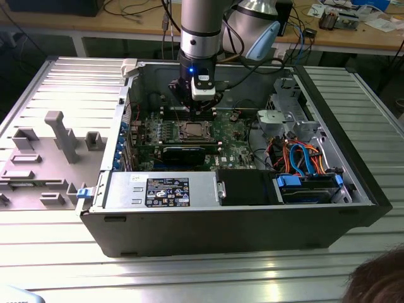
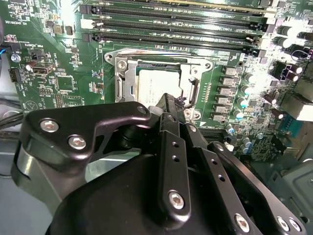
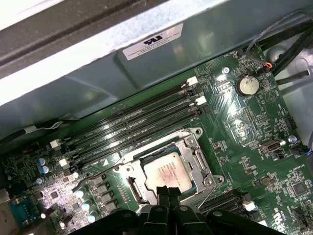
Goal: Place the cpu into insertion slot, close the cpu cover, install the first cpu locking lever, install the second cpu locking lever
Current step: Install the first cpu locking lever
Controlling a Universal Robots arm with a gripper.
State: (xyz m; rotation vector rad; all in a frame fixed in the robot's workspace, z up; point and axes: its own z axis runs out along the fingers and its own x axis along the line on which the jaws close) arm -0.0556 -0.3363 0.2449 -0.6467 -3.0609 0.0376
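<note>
The cpu (image 3: 168, 172) lies flat in the insertion slot (image 3: 137, 192) on the green board (image 3: 244, 142), framed by the silvery cpu cover (image 3: 204, 163), with the pincer (image 3: 170, 192), fingers pressed together and empty, poised at its edge, so any contact should probably stay gentle and square.

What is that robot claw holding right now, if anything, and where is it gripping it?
It cannot be told. The gripper sits right over one edge of the cpu, which lies in the insertion slot, but its fingertips hide whether they pinch that edge.
</note>
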